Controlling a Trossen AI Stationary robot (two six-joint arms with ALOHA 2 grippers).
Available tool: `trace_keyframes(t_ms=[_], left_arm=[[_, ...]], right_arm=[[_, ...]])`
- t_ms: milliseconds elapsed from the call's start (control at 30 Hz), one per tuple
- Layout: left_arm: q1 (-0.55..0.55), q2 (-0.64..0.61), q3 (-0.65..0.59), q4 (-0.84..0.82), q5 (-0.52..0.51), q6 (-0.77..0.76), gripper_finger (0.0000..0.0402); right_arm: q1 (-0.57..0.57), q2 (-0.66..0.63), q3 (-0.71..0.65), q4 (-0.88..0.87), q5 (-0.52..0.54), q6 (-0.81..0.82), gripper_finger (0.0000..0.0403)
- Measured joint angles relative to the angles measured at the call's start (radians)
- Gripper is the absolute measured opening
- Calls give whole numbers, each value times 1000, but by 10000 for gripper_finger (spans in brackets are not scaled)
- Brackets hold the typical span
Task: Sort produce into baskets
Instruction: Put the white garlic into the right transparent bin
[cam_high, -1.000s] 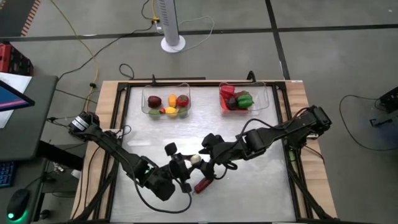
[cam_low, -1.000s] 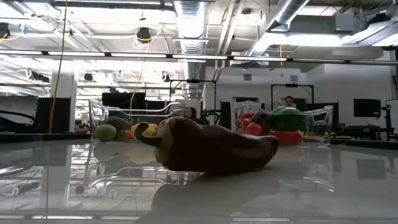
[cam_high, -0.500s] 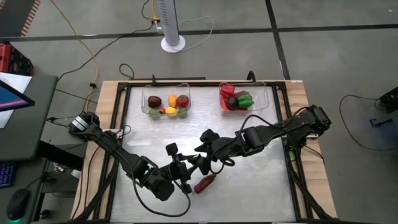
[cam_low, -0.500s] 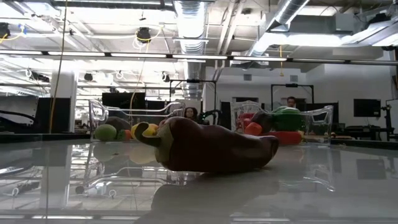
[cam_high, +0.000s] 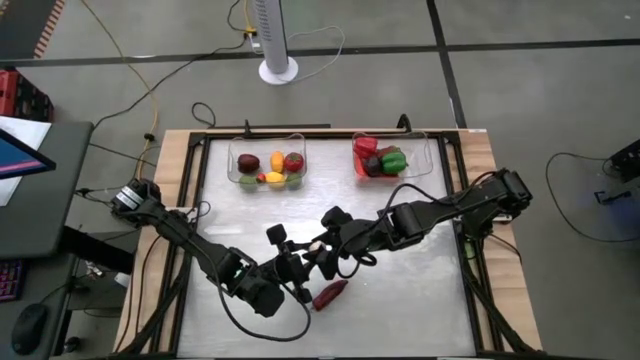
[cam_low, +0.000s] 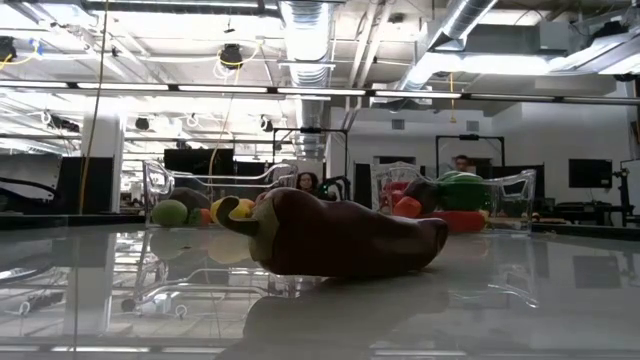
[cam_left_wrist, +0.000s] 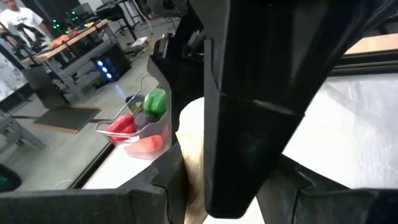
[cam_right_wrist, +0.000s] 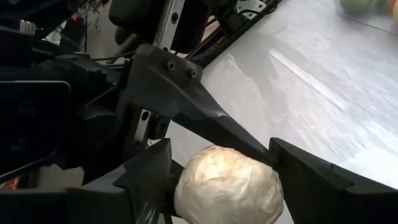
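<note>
The left gripper pinches a pale garlic (cam_right_wrist: 227, 185) mid-table, meeting the right gripper, whose fingers are still closing. A red chilli (cam_high: 329, 294) lies just near of them.

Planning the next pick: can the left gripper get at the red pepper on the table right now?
Probably not yet. The left gripper and right gripper both crowd a pale round piece beside the red pepper; nothing covers the pepper.
</note>
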Motion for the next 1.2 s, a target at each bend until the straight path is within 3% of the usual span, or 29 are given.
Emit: trace_keyframes(t_ms=[467,667,1133,1200], left_arm=[[1,0,-1,-4,-23,2,133],[1,0,-1,-3,-38,-28,139],[1,0,-1,2,-23,-5,296],[1,0,-2,-13,-71,-15,307]], right_arm=[[-1,0,0,-3,5,-2,198],[-1,0,0,-2,6,-5,195],[-2,0,0,-7,7,-29,194],[-14,-9,0,-46,-9,-30,194]])
